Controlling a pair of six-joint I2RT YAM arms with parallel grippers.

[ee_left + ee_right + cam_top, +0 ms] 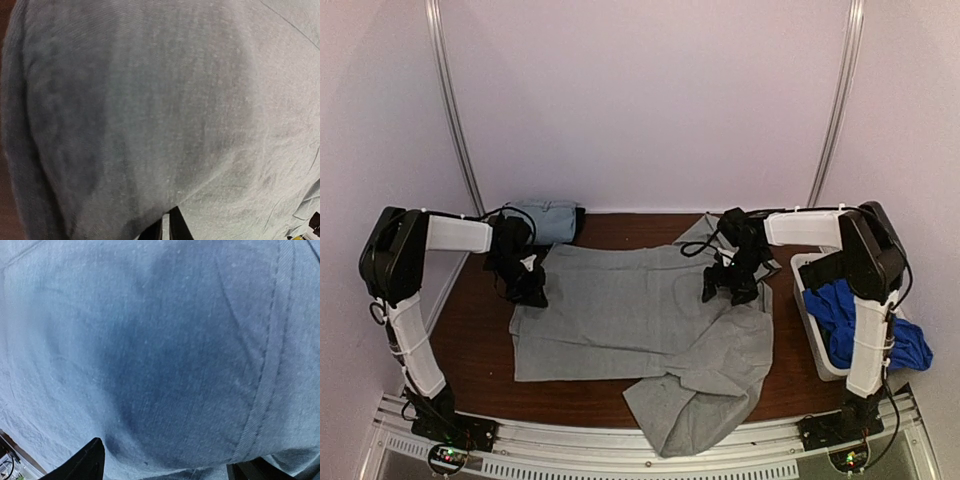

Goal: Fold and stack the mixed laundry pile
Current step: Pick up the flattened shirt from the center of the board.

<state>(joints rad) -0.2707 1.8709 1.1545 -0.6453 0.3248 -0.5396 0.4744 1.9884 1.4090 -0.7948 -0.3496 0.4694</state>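
A pale, pinkish-white back wall (640,100) closes off the space, with plain side walls (365,110) of the same tone angling in. Two slim metal strips (455,110) climb the back wall, leaning outward toward the top. Below lies a dark brown wooden surface (480,350), edged at the near side by a ribbed aluminium rail (620,440). The light is soft and even.
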